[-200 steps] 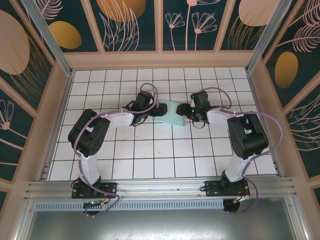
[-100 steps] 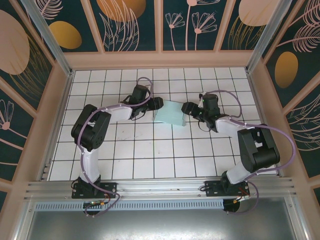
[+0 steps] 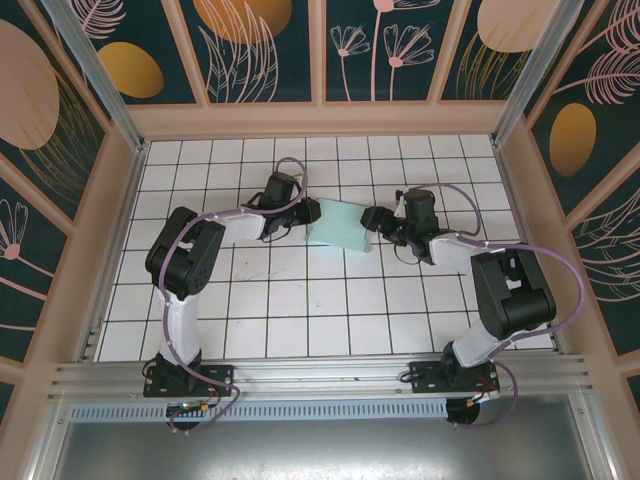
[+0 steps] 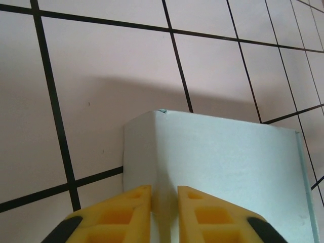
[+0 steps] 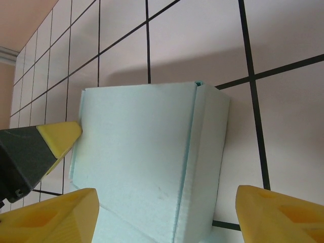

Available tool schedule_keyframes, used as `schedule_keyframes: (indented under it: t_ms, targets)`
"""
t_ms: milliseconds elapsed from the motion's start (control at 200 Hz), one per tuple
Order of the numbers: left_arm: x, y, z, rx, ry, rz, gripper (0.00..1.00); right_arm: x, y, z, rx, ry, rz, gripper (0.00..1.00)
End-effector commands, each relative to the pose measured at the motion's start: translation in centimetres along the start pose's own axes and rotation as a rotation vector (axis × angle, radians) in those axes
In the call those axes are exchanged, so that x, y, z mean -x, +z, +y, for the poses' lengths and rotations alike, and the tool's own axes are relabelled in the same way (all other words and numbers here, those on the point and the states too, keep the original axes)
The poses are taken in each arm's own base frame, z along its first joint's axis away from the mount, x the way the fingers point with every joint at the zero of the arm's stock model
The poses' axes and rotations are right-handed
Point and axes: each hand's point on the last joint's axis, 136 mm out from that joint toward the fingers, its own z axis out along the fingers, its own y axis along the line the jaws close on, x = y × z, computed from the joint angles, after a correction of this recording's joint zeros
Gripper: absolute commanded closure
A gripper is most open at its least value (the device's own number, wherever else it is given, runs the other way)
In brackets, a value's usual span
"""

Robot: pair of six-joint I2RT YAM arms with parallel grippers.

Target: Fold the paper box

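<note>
The paper box is a pale light-blue, flat rectangular box lying on the tiled floor between the two arms. My left gripper is at its left end. In the left wrist view the yellow fingers stand close together, and a folded edge of the paper box runs into the narrow gap of the left gripper. My right gripper is at the box's right end, wide open. Its fingertips straddle the end of the box, apart from it, around the right gripper's centre.
The white tiled floor has black grid lines and is bounded by pink-framed, dark patterned walls on three sides. The left arm's yellow-tipped finger touches the box's far edge in the right wrist view. Open floor lies in front of the box.
The left jaws went from wide open to nearly together on the box's left edge. The right arm's elbow swung out to the right, and its gripper drew back slightly from the box.
</note>
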Motion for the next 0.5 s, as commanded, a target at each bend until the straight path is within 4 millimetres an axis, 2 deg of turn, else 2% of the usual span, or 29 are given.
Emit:
schedule_keyframes:
  t_ms: [0, 140, 335, 495]
  targets:
    - [-1.9, 0.7, 2.1, 0.025, -0.026, 0.044, 0.86, 0.7, 0.0, 0.5, 0.032, 0.006, -0.023, 0.28]
    - [-2.1, 0.5, 2.4, -0.016, -0.051, 0.033, 0.87, 0.8, 0.0, 0.4, 0.027, 0.017, -0.022, 0.29]
    - [-2.9, 0.6, 3.5, -0.171, -0.17, 0.041, 0.96, 0.2, 0.6, 0.7, 0.06, 0.063, 0.005, 0.31]
    - [-3.6, 0.4, 4.0, -0.197, -0.185, 0.044, 0.96, -0.4, 1.0, 1.4, 0.114, 0.072, 0.03, 0.31]
